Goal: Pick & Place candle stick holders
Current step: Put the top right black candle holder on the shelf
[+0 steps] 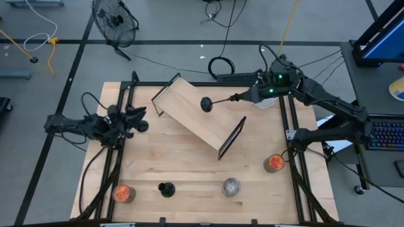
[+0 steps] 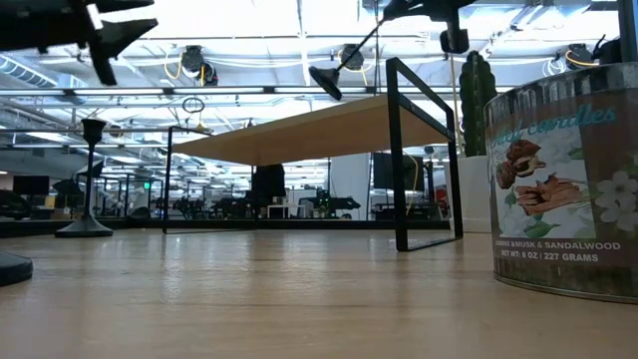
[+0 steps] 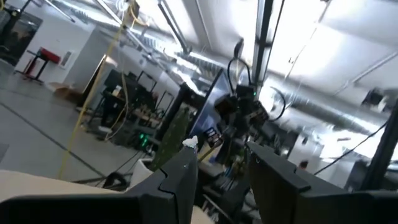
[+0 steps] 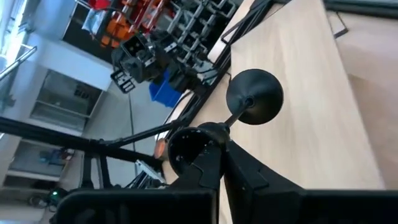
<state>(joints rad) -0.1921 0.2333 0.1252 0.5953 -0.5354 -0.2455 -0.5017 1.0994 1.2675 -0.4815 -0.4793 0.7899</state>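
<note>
Pale wood counter [image 1: 189, 164] on a grey floor strewn with cables, a floor fan [image 1: 113, 19] beyond the far edge; the low view shows a long workshop hall with strip lights behind.

Left to right:
- Left gripper [image 1: 140, 120] moves at the counter's left edge, raised; jaws apart and empty in its wrist view.
- Orange glass cup [image 1: 123, 193] sits at the near left corner.
- Black holder [image 1: 166, 188] stands upright just right of it, near edge.
- Low wooden shelf [image 1: 196, 120] with black end frames sits slantwise mid-counter.
- Silvery cup [image 1: 231, 186] stands on the near edge, right of centre.
- Right gripper [image 4: 214, 140] reaches in from the far right, jaws clamped on the stem of a black candle holder [image 1: 206, 104], which hangs tilted above the shelf top, round base leading.
- Second orange cup [image 1: 274, 162] sits by the right rail.
- Cactus in a white pot shows only in the low and left wrist views.

Risks, as judged:
- Holder is gripped by a thin stem and far from upright; released like this it would likely tip and roll off the shelf.
- Base coming down at an angle could strike the shelf edge and twist in the grip.
- Shelf looks light; a hard touchdown could shove it.
</note>
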